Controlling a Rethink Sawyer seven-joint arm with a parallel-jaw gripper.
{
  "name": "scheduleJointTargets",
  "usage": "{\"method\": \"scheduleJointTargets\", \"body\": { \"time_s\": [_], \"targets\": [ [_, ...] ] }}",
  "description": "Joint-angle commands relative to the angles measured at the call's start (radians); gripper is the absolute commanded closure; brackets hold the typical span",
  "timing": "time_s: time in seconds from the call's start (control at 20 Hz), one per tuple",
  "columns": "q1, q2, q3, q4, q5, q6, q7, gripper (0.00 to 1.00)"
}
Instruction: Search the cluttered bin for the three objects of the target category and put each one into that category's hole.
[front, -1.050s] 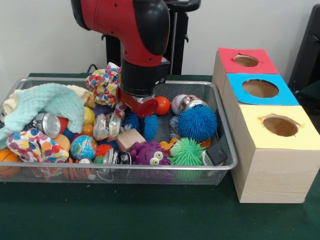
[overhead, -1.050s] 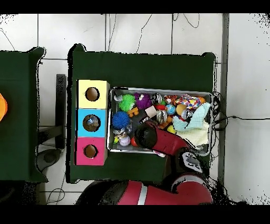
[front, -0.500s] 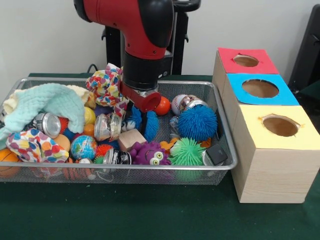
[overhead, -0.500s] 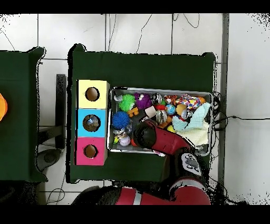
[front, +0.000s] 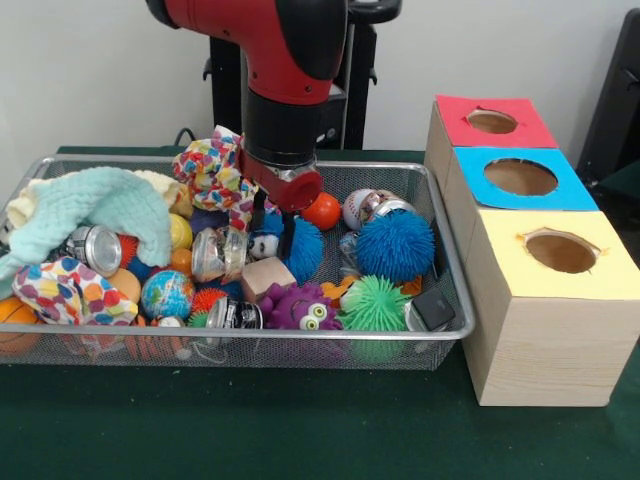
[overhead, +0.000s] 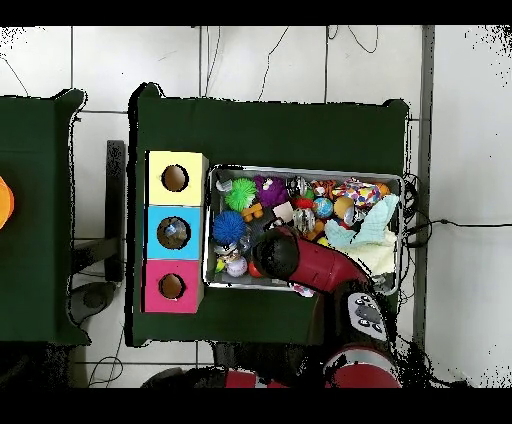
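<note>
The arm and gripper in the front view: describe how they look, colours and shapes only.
The arm is a thick, rounded tube, glossy red on its outer shell with black sections at the joint and along one side. Its lower segment narrows into a black cylindrical wrist, ending in a red flange with a silver metal plate. Below that sits the gripper, with thin dark fingers. No cables or markings show.

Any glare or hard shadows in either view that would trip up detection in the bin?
Front view: soft, even light, no hard shadows in the mesh bin; small bright highlights on the silver can and the shiny capsule. Overhead view: flat light, no glare that I can make out; the bigger problem is the red arm covering the bin's middle.
</note>
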Motion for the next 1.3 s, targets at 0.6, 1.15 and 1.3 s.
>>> {"method": "scheduleJointTargets", "body": {
  "time_s": [0.6,1.15,1.3],
  "targets": [
    [0.092,-0.137,-0.013,0.03,0.013,0.238,0.093,0.0],
    [0.178,-0.065,-0.029,0.029,0.072,0.152,0.186,0.0],
    [0.186,-0.036,-0.031,0.025,0.083,0.115,0.19,0.0]
  ]
}}
